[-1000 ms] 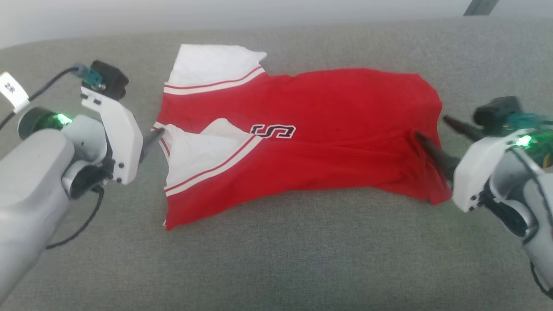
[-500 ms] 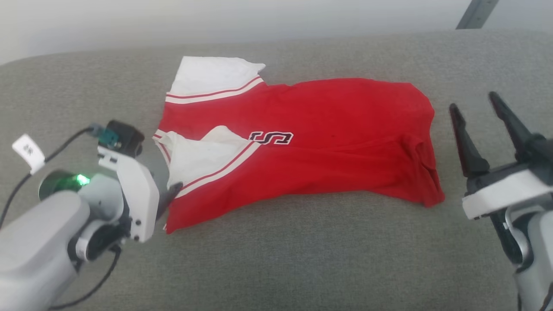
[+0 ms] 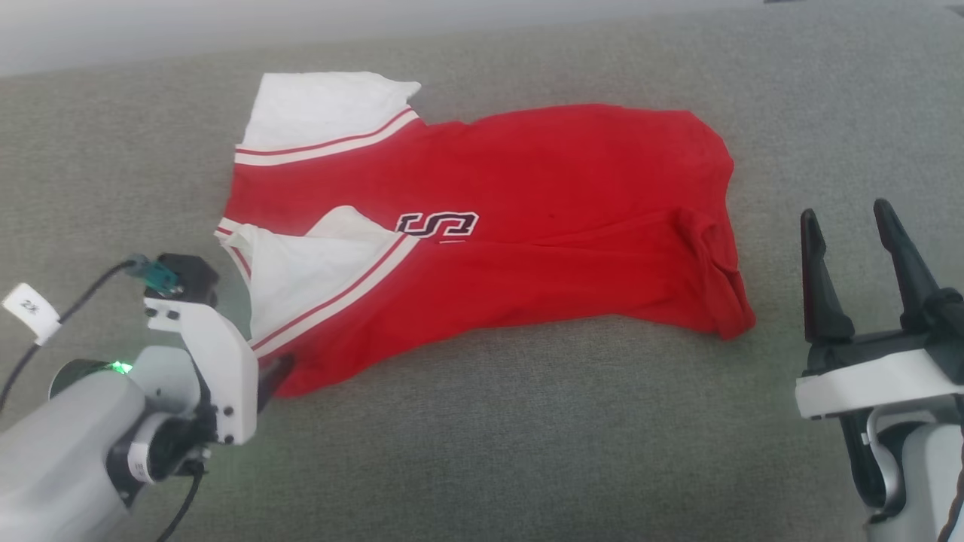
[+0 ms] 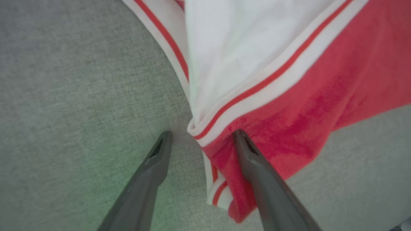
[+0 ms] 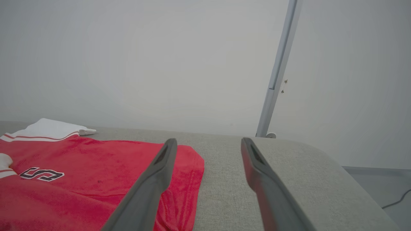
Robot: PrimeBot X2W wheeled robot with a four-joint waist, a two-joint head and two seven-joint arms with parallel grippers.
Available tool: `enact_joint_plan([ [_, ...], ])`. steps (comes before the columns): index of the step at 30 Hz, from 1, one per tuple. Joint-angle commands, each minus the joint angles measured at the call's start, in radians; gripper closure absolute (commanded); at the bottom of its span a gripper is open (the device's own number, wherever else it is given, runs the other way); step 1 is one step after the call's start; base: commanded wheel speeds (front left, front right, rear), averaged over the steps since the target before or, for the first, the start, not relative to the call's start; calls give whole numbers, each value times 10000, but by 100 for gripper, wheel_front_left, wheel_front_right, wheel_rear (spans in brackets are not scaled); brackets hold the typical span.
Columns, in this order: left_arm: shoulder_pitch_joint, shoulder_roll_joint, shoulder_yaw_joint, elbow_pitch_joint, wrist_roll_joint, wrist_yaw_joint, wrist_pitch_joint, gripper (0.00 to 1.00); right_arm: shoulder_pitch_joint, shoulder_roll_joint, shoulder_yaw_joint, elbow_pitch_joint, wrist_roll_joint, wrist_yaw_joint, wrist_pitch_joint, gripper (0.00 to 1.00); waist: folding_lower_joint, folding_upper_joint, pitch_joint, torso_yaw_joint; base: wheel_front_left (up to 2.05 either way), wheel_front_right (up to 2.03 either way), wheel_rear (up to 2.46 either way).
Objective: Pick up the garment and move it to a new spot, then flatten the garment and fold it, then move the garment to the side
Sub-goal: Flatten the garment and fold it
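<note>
Our left claw (image 4: 200, 138) stands open, its two fingers astride the nearest corner of the garment (image 3: 527, 226). One finger (image 4: 253, 160) lies over the red cloth just under the striped sleeve seam and the other over the bare grey cushion (image 3: 482, 452). Nothing is pinched yet. A second ago this claw was up at the collar side; it has since come down along the garment's edge to this corner.

Our right claw (image 3: 844, 211), also open and empty, was then dug into the hem. It has let go and backed off, so a strip of bare cushion now lies between its fingertips and the hem. A small pucker (image 3: 708, 233) marks where it held. The head camera has shifted too, so we take it that the garment itself has stayed put.

We judge that the last tuck is finished and that the left claw is lining up a fresh grip on the corner, probably for the next fold or a smoothing pull.

Ahead of the left claw the garment stretches away, with one white sleeve (image 3: 301, 278) folded onto the chest. Behind both claws the cushion is bare and wide, good room for dragging. Ahead of the right claw and to its outer side, the cushion's rounded end drops toward the floor, and the far edge meets a pale wall (image 5: 128, 64). Pulls should therefore come toward us, not outward.
</note>
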Motion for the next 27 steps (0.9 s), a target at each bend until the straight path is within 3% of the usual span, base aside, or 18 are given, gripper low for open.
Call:
enact_joint_plan([
  [1,270,-228,-29,239,-292,71,82,0,133,87,-36,-94,1,-15,69,0,0,-1,98,-86,0,0,0],
  [5,519,-640,39,715,-786,234,383,0,291,151,-26,-184,89,-15,326,0,0,-1,199,-160,0,0,0],
  [6,528,-712,23,820,-874,287,470,48,317,146,-28,-200,75,-15,384,0,0,-1,220,-165,0,0,0],
  [8,581,-863,-65,922,-1025,161,666,100,351,163,-43,-246,180,-15,549,0,0,-1,248,-163,0,0,0],
  [20,253,-992,-276,1011,-685,-149,740,100,407,-408,746,-19,1469,-15,3310,0,0,-1,228,144,0,0,0],
  [27,44,-1263,-384,1053,-562,-352,628,100,10,-788,662,553,2012,-15,5884,0,0,-1,207,553,0,0,0],
])
